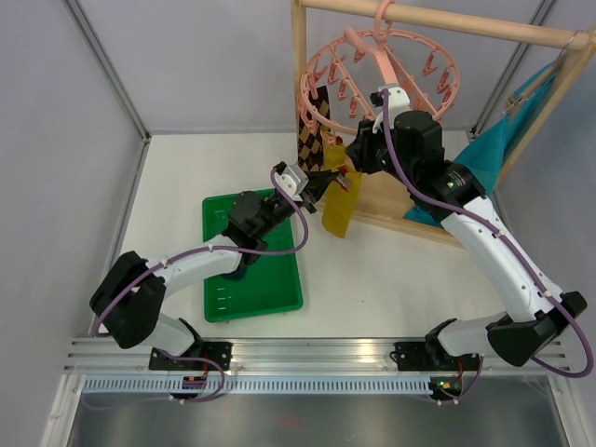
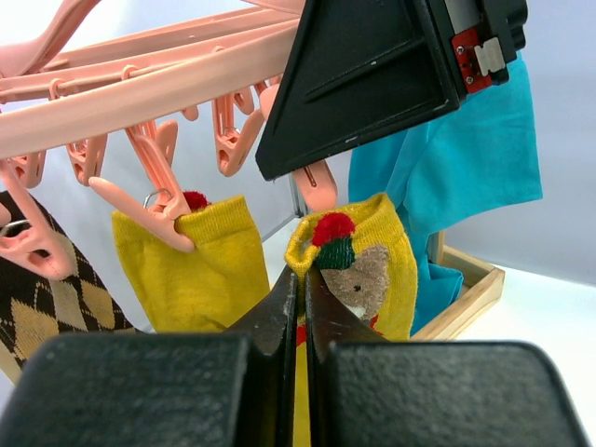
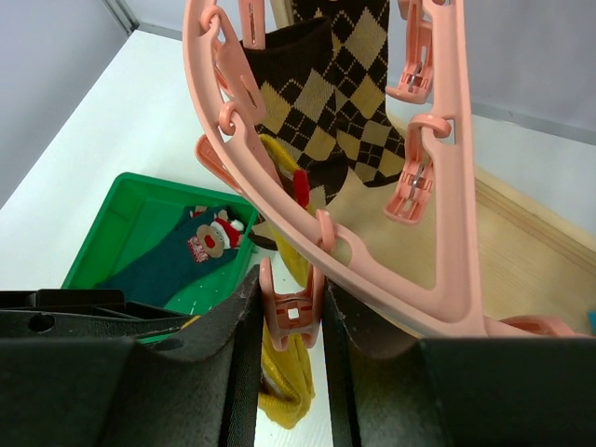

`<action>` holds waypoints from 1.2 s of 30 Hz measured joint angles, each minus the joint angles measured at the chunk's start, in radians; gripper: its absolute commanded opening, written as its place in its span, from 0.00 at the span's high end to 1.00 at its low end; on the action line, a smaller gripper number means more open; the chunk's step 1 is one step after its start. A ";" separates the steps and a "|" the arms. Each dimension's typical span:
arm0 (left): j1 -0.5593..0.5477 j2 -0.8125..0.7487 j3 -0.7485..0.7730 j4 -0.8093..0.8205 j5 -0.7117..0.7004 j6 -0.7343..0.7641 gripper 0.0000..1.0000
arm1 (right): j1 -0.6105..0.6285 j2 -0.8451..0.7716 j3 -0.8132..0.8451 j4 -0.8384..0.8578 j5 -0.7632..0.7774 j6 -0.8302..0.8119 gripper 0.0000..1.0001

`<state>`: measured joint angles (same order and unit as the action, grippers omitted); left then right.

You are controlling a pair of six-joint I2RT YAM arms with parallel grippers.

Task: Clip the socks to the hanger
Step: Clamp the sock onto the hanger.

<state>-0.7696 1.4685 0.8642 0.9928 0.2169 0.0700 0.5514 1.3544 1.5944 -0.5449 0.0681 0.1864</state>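
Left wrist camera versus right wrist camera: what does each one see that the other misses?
Only the left wrist view: the left gripper pinching a yellow sock, and the teal cloth behind. Only the right wrist view: the green tray holding a dark teal sock, and how the right gripper clamps a pink clip. Both show the pink hanger, the argyle sock and yellow sock fabric.

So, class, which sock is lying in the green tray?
The dark teal sock with the red-white figure; the argyle socks and mustard socks are up at the pink hanger.
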 measured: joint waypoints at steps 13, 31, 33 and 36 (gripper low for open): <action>0.001 0.000 0.010 -0.019 0.000 -0.008 0.98 | -0.007 -0.003 -0.002 0.009 -0.026 0.001 1.00; 0.001 0.016 0.034 -0.026 0.000 -0.021 0.98 | -0.019 -0.018 -0.003 0.008 -0.049 0.003 1.00; 0.001 0.016 0.034 -0.026 0.000 -0.021 0.98 | -0.021 -0.019 -0.003 0.008 -0.057 0.003 1.00; 0.001 0.016 0.034 -0.026 0.000 -0.021 0.98 | -0.023 -0.019 -0.003 0.008 -0.069 0.003 1.00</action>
<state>-0.7685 1.4849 0.8986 0.9668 0.2169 0.0486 0.5282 1.3357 1.5913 -0.5365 -0.0010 0.1898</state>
